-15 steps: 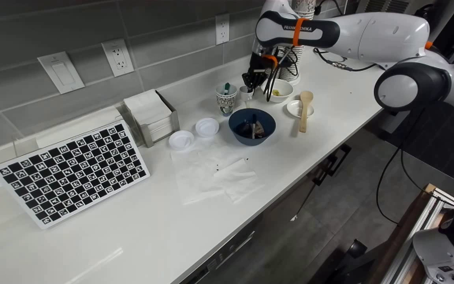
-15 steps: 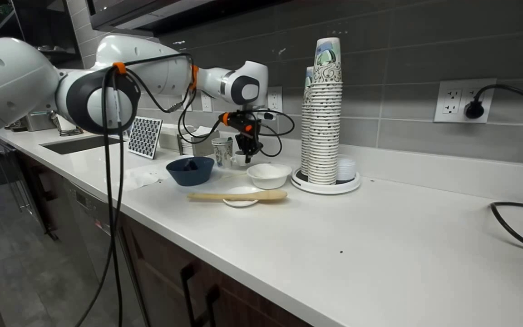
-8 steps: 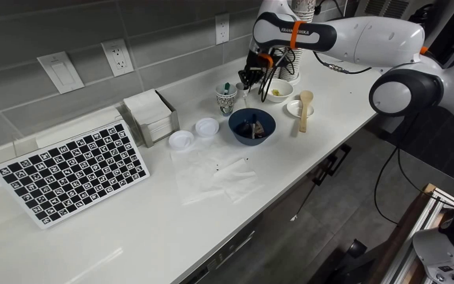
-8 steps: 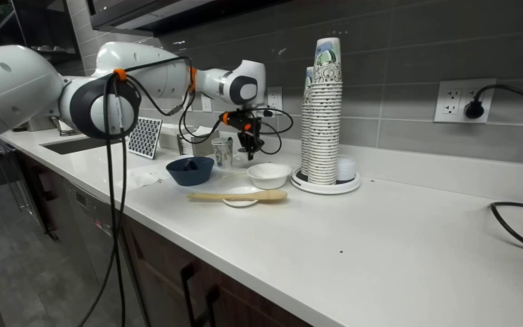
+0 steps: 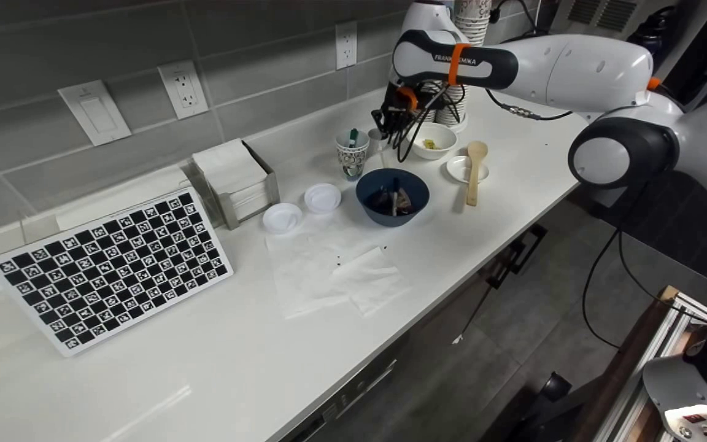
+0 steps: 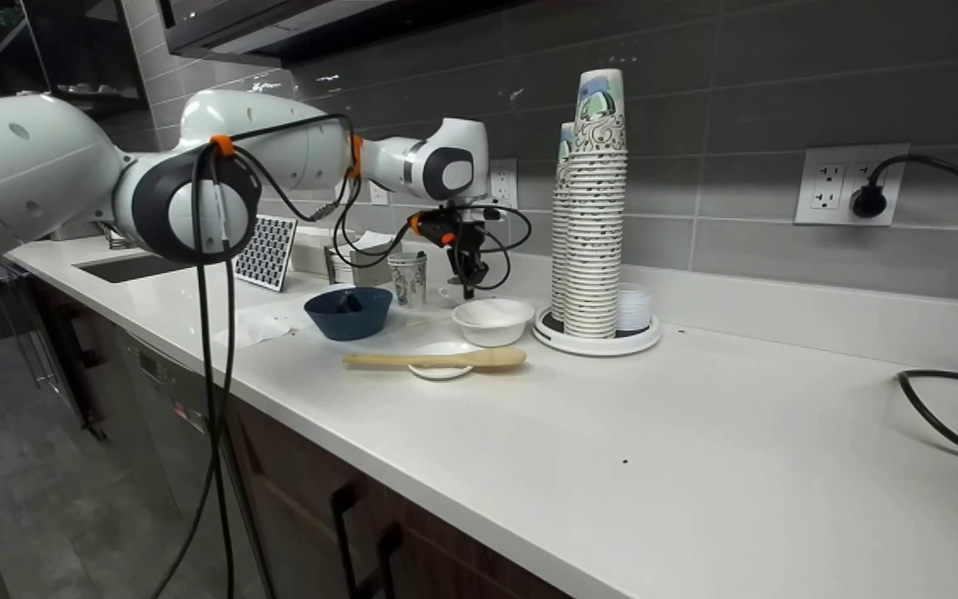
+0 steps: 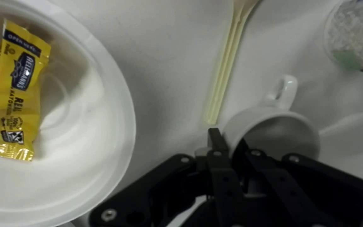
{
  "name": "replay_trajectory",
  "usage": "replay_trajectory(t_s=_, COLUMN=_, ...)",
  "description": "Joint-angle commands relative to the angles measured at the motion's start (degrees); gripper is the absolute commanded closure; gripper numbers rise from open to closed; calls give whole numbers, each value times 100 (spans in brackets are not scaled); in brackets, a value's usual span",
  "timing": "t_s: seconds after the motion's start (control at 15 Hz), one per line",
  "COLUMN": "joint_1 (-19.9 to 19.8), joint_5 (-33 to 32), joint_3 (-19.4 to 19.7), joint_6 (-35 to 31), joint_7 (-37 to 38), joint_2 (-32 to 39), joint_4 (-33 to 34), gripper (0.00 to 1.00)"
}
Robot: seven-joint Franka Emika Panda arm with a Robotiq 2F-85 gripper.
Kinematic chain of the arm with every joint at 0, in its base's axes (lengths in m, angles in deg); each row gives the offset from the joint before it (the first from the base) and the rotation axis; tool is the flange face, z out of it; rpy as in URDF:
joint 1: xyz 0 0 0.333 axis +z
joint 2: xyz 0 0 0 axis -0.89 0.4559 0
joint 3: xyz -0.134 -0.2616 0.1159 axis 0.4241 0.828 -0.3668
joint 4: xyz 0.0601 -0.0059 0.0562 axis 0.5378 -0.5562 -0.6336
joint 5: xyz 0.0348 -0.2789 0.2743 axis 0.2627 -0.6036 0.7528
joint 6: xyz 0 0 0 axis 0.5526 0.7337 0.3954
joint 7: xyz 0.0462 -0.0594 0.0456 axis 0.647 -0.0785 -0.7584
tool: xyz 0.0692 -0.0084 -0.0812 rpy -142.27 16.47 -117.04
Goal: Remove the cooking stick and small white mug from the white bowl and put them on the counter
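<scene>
My gripper (image 7: 229, 141) has one finger outside and one inside the small white mug (image 7: 279, 135), shut on its rim. In the wrist view the mug leans with its mouth towards the camera, handle pointing up. In an exterior view the mug (image 5: 374, 145) is partly behind the fingers; I cannot tell whether it touches the counter (image 5: 218, 368). The white bowl (image 7: 130, 126) is beside the gripper and holds yellow packets; it shows in both exterior views (image 6: 491, 326). The cooking stick (image 6: 446, 358), a wooden spoon, lies across a small white dish on the counter, away from the gripper.
A dark blue bowl (image 5: 390, 216) with things inside stands before the mug. A patterned cup (image 5: 352, 161) with a marker stands beside the mug. A pale plastic handle (image 7: 224, 75) lies close by. Tall cup stacks (image 6: 594, 249) stand past the white bowl. The wall is close behind.
My gripper has shifted a little and turned near the back wall, staying at the mug. The mug has moved slightly with it. The white bowl and wooden spoon have not moved.
</scene>
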Motion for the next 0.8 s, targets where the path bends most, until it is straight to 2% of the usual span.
replay_trajectory(t_s=0.0, joint_1=29, joint_5=-56, joint_3=170, joint_6=23, joint_7=569, joint_2=170, joint_4=341, gripper=98)
replay_trajectory(t_s=0.47, joint_1=37, joint_5=-34, joint_3=327, joint_6=-416, joint_7=1212, joint_2=281, joint_4=387, gripper=98)
replay_trajectory(t_s=0.73, joint_1=52, joint_5=-57, joint_3=357, joint_6=-272, joint_7=1320, joint_2=292, joint_4=331, gripper=98)
